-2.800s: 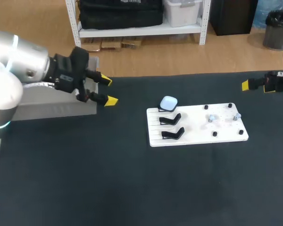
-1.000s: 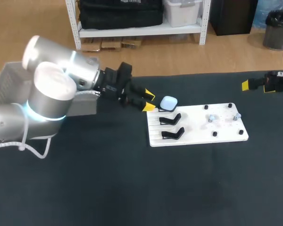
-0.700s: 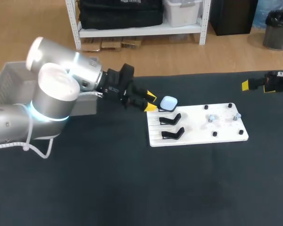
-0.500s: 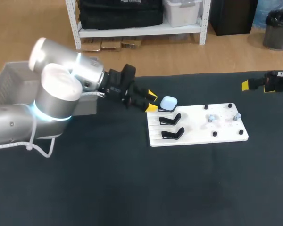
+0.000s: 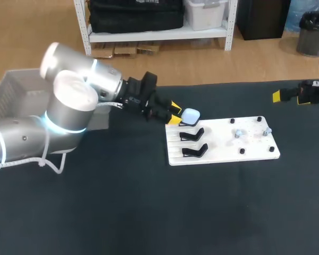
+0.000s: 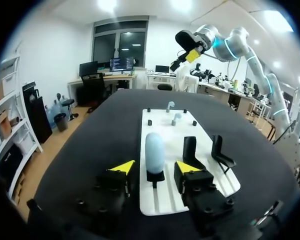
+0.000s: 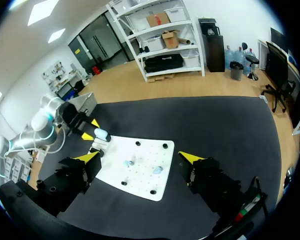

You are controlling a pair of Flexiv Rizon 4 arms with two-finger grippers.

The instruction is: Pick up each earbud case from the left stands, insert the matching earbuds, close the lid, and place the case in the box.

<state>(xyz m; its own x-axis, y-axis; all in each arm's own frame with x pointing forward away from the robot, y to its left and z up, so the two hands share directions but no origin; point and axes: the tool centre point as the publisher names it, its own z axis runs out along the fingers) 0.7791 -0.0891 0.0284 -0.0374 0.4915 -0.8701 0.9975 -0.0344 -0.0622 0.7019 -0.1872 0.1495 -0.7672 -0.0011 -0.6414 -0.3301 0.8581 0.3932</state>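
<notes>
A pale blue earbud case stands on the rearmost stand at the left end of the white board. My left gripper is open just left of it, its yellow tips level with the case's near end. In the left wrist view the case stands upright between and slightly ahead of the left gripper, with a gap on each side. Two black stands beside it are empty. Small pale earbuds lie on the board's right part. My right gripper hangs wide open, far from the board, at the table's right edge.
A grey box sits at the table's far left, behind my left arm. Black pegs dot the board's right half. The dark table stretches in front of the board.
My left arm has swung from the grey box rightward to the case, and its tips now flank the case. Its fingers have closed about halfway. The right arm has not moved.
</notes>
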